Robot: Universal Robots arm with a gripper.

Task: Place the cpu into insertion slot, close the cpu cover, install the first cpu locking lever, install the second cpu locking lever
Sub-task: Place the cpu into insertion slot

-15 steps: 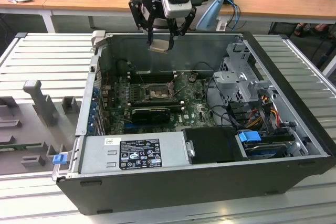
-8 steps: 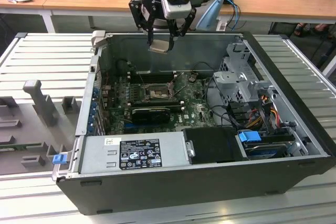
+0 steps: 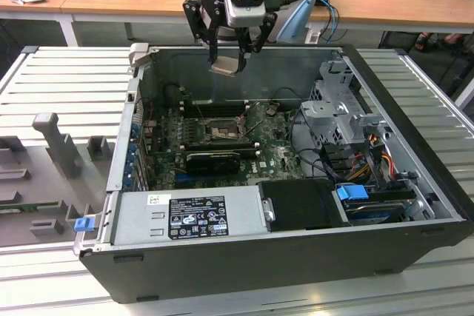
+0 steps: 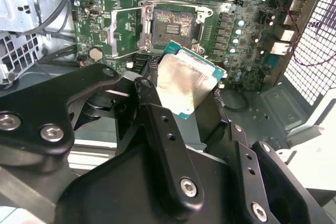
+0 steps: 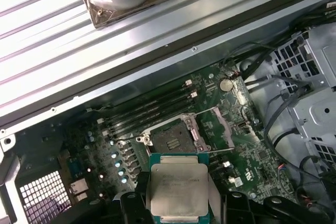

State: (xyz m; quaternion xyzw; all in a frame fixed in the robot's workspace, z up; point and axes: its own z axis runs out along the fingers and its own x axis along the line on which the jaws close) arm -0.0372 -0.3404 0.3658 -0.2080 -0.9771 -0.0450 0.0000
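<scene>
**Step in hand:** the first, cpu placement.
**Gripper** [image 3: 229, 55]: clamped on the cpu [image 3: 226, 66], which is held high over the open case [image 3: 222, 260], well apart from the slot [image 3: 220, 132].
**Slot:** bare, with the contact field exposed in both wrist views. The cover [image 4: 125, 34] is swung open beside it.
**Requirement, as judged:** the cpu is to be squared over the slot and lowered flat.
**Not made out:** the cpu corner marks. The cpu's near edge is cut off in the first wrist view.
</scene>
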